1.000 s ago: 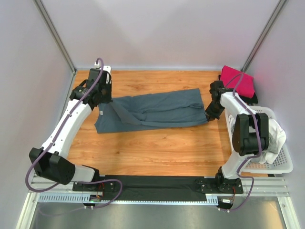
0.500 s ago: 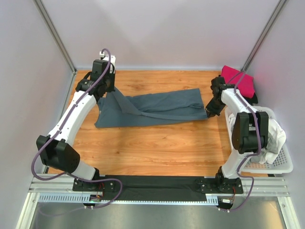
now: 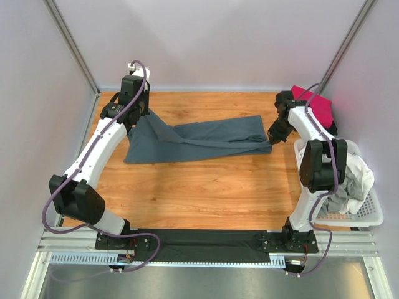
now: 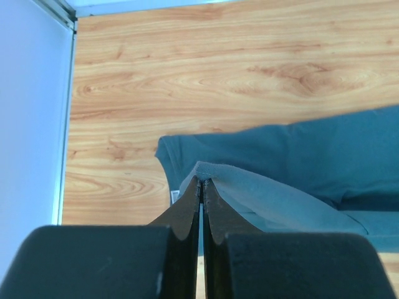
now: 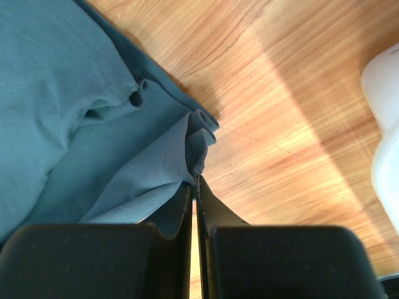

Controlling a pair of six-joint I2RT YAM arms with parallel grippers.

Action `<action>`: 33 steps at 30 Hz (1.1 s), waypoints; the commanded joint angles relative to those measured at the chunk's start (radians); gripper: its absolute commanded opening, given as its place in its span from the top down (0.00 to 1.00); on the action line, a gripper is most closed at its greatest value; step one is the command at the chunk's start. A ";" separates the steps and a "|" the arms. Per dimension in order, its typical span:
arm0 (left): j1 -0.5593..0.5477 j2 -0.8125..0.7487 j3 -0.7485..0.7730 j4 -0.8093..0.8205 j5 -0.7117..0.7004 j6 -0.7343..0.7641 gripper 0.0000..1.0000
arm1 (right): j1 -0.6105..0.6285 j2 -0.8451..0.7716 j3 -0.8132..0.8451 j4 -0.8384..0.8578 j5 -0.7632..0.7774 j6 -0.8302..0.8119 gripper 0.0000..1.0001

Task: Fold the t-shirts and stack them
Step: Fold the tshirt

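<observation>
The large slate blue-grey t-shirt [image 3: 206, 138] lies stretched across the middle of the wooden table. My left gripper [image 3: 138, 118] is shut on its left edge and holds that edge lifted; the left wrist view shows the pinched hem [image 4: 202, 180] at my fingertips. My right gripper [image 3: 272, 141] is shut on the shirt's right lower corner, seen bunched in the right wrist view [image 5: 196, 177]. A folded magenta-pink t-shirt [image 3: 315, 106] lies on a black one [image 3: 331, 129] at the back right. Light grey and white t-shirts [image 3: 352, 180] fill the basket.
The white plastic lattice basket [image 3: 368, 215] stands at the right edge, and its rim shows in the right wrist view [image 5: 386, 106]. Grey walls and metal posts enclose the table on three sides. A black strip lies along the near edge [image 3: 199, 240].
My left gripper has lifted the shirt's left edge up and toward the back wall. My right gripper has drawn the right corner slightly back, stretching the shirt.
</observation>
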 commanded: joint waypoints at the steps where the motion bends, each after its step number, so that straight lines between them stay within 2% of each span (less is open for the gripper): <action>1: -0.004 0.006 0.022 0.074 -0.043 0.018 1.00 | -0.006 0.027 0.055 -0.029 0.004 0.017 0.99; 12: -0.004 0.038 0.031 0.111 -0.087 0.029 1.00 | -0.006 0.113 0.152 -0.035 0.021 -0.006 1.00; 26: 0.008 0.047 0.002 0.120 -0.167 0.018 1.00 | -0.005 0.296 0.390 -0.108 0.035 -0.078 1.00; 33: 0.016 0.015 0.002 0.087 -0.196 0.013 1.00 | -0.005 0.310 0.441 -0.131 0.032 -0.086 1.00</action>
